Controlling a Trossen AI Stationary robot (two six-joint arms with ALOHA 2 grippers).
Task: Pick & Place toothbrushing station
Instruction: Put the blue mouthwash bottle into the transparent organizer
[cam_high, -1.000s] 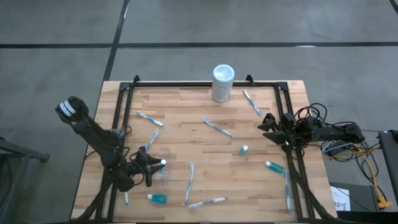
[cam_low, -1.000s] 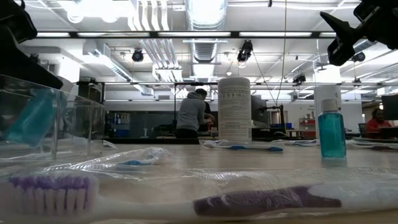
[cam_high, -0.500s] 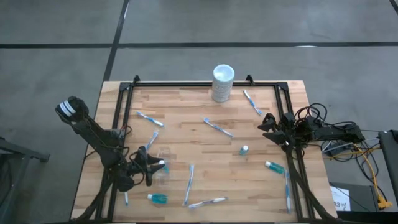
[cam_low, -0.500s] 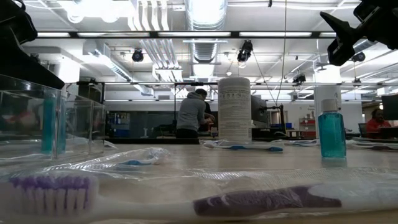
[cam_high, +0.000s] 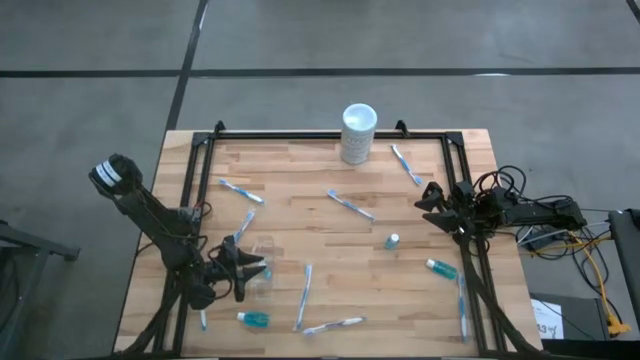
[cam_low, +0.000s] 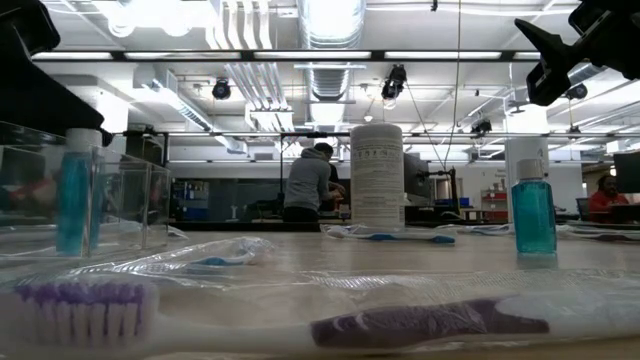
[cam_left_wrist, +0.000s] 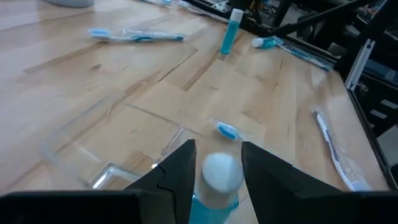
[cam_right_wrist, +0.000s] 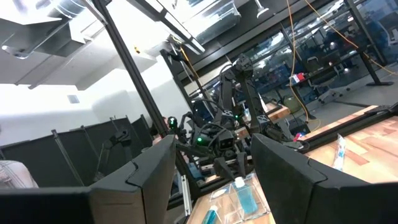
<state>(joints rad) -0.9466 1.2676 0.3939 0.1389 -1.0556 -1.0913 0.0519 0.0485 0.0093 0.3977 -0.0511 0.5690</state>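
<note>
**Little tube goes into the clear cup**

Our left end effector (cam_left_wrist: 214, 171) sits near the front left of the surface (cam_high: 330, 240). Its fingers pinch a teal tube (cam_left_wrist: 216, 186) with a white cap, standing it straight up in the clear cup (cam_high: 262, 268), so it stays put. A second ago the tube leaned over; now it stands tall. We think it rests on the cup's floor, but that part is hidden. Our right end effector (cam_high: 424, 199) waits at the right edge, fingers spread. Toothbrushes (cam_high: 349, 204) lie scattered around.
</note>
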